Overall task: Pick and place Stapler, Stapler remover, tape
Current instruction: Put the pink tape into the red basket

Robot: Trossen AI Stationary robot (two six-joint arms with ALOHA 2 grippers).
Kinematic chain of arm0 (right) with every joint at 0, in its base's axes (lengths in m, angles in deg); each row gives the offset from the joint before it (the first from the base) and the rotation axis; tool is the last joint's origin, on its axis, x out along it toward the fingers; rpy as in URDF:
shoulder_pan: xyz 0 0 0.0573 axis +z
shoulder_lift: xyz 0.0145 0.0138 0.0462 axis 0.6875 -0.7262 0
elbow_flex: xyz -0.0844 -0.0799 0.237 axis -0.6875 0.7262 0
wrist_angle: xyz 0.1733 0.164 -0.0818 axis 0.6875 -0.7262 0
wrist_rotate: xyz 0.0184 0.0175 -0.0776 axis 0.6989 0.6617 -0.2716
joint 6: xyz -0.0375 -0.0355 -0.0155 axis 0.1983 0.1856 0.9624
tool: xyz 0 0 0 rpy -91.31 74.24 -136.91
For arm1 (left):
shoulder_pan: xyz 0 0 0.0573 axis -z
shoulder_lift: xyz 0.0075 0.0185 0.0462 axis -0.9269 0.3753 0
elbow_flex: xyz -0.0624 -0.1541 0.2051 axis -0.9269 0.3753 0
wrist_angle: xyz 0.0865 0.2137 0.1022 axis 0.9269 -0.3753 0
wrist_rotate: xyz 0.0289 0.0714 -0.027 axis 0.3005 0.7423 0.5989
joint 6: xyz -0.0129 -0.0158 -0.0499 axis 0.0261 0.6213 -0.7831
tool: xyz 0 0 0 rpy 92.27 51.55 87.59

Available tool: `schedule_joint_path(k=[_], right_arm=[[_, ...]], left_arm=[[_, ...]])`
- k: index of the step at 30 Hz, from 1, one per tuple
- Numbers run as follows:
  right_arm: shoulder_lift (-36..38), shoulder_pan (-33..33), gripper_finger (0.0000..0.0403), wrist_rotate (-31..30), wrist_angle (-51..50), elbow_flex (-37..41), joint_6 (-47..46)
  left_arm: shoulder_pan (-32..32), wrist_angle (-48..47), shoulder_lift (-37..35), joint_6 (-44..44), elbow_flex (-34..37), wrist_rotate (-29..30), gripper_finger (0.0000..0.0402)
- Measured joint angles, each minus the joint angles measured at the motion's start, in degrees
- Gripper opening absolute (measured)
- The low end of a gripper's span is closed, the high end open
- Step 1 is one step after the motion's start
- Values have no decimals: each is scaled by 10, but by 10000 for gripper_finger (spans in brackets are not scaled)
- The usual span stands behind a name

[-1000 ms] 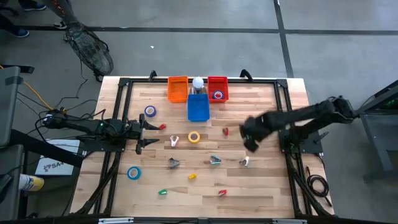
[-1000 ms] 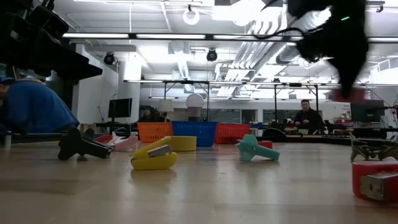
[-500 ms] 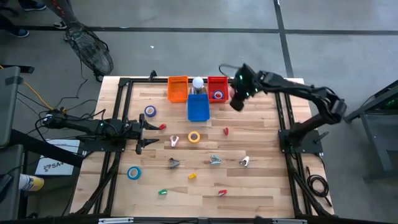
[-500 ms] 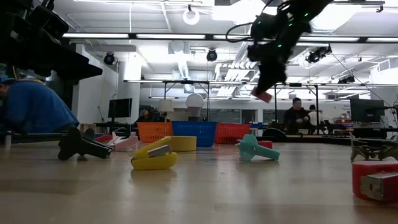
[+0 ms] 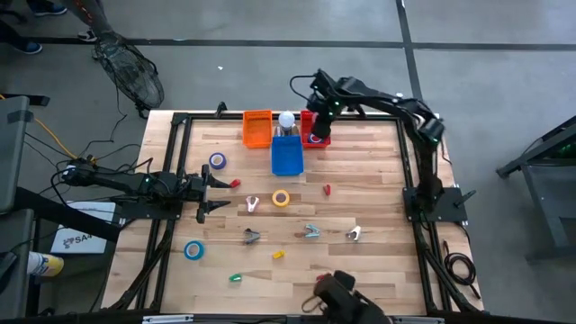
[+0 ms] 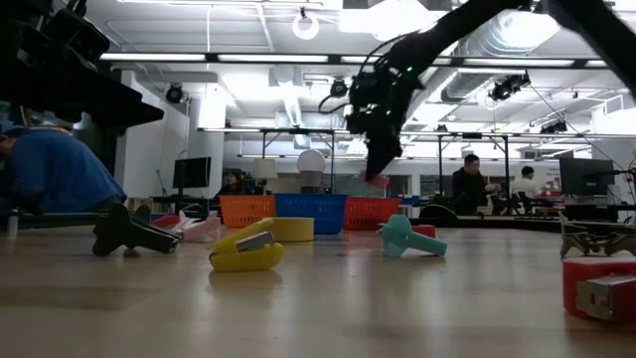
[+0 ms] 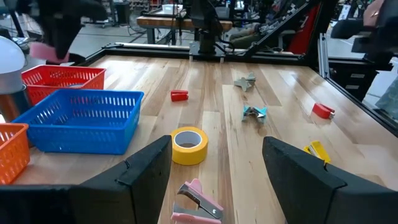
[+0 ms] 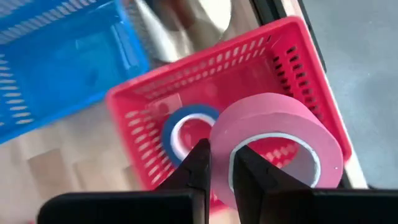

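My right gripper (image 5: 321, 114) hangs over the red basket (image 5: 316, 137) at the table's far edge, shut on a pink tape roll (image 8: 280, 140). A blue tape roll (image 8: 184, 132) lies flat inside that basket. In the low view the pink roll (image 6: 376, 181) is above the basket's rim. My left gripper (image 5: 212, 193) waits open at the table's left side. Ahead of it in the left wrist view are a yellow tape roll (image 7: 189, 145) and a pink staple remover (image 7: 196, 200). Two more blue rolls (image 5: 217, 160) (image 5: 193, 249) lie flat on the table. My right gripper pinches the pink roll's wall (image 8: 221, 163), one finger (image 8: 249, 177) inside the open centre and one finger (image 8: 198, 168) outside. It comes from above, pointing down. The roll is lifted clear and tilted, above the red basket.
A blue basket (image 5: 287, 155) and an orange basket (image 5: 257, 128) stand beside the red one, with a white ball (image 5: 286, 119) behind. Small staplers (image 5: 327, 190) (image 5: 278, 255) and staple removers (image 5: 311, 232) (image 5: 354, 234) lie scattered mid-table. A dark thing (image 5: 337, 292) shows at the near edge.
My right arm has swung from the table's right middle toward the far edge, ending over the red basket with the pink roll still in its fingers. The left arm has kept still.
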Motion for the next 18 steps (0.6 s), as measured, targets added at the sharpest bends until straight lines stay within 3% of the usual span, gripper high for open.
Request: schedule_joint_path(k=[6,18], right_arm=[[-64,-5,30,-4,-39,-66,29],[-101,-7,30,-32,-8,-68,-11]], left_arm=[[0,0,0,0,0,0,246],[0,0,0,0,0,0,246]])
